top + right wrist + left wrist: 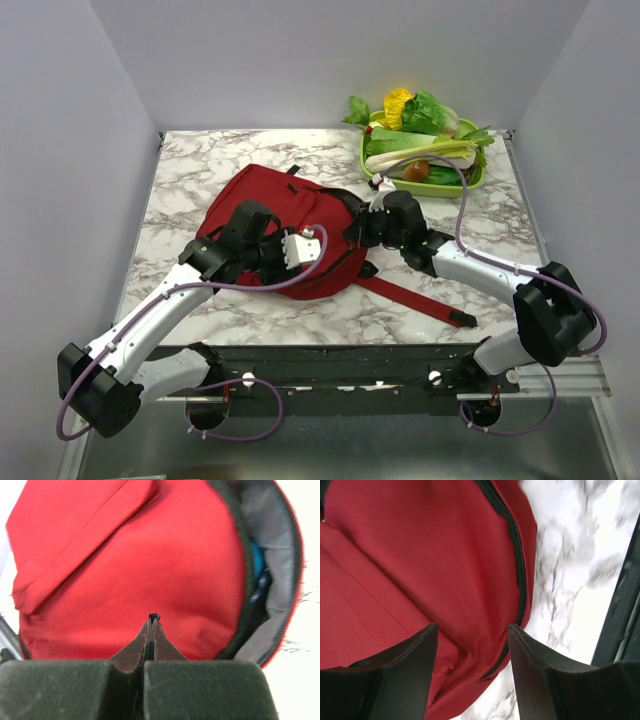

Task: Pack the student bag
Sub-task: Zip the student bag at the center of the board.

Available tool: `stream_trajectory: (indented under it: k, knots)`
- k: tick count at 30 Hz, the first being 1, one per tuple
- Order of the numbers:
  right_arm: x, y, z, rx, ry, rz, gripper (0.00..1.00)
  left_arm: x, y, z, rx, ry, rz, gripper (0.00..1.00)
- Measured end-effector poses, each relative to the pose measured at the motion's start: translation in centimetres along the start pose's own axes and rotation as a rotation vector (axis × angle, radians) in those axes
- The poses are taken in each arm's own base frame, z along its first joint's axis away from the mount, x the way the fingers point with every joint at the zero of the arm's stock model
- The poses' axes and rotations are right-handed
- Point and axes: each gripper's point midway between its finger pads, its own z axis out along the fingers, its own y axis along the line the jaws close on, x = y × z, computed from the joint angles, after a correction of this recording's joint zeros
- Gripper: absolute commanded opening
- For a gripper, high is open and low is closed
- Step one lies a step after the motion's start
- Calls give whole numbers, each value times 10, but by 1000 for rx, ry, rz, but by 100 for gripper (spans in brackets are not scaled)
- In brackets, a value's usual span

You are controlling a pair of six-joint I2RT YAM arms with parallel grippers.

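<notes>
The dark red student bag (275, 195) lies flat on the marble table. My left gripper (258, 255) hovers over its near-left part. In the left wrist view it is open (472, 630), its fingers astride red fabric (420, 555) beside the black zip line (517, 555). My right gripper (372, 228) is at the bag's right side. In the right wrist view it is shut (153, 617) with a small black zip pull pinched at its tips. There the bag (125, 555) gapes at the right, showing grey lining (280, 555) and something blue (257, 565) inside.
A green tray (480, 183) piled with toy vegetables stands at the back right. A long red strap (415, 298) with a black end trails from the bag toward the near right. The table's dark front rail (330, 360) runs along the near edge.
</notes>
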Motion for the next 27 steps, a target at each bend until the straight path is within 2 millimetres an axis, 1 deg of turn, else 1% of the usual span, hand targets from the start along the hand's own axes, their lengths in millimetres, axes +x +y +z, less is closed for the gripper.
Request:
stream_trajectory:
  k: [3, 6, 9, 12, 14, 16, 19, 23, 25, 26, 27]
  knots:
    - [12, 17, -5, -53, 14, 7, 1, -28, 11, 2, -20, -72, -121, 68]
    - [17, 29, -14, -95, 9, 20, 1, -44, 10, 11, -13, -112, -225, 69]
    - [16, 32, -24, -109, -13, 35, 1, -56, 0, 25, 14, -120, -271, 71]
    - [12, 34, -31, -118, -36, 43, 1, -68, -19, 44, 33, -106, -251, 71]
    - [12, 34, -34, -121, -42, 44, 1, -74, -27, 56, 29, -93, -240, 71]
    - [12, 34, -36, -122, -47, 45, 1, -76, -27, 71, 1, -70, -247, 71]
    - [12, 33, -40, -121, -54, 44, 1, -68, -15, 90, -80, -16, -271, 71]
    - [10, 34, -45, -121, -69, 43, 1, -59, 2, 105, -181, 31, -299, 70]
    - [9, 30, -46, -108, -77, 46, 1, -60, 7, 108, -205, 33, -310, 67]
    - [10, 28, -46, -102, -78, 50, 1, -62, 10, 109, -215, 31, -320, 63]
    - [10, 27, -46, -96, -78, 52, 1, -64, 11, 110, -220, 27, -326, 55]
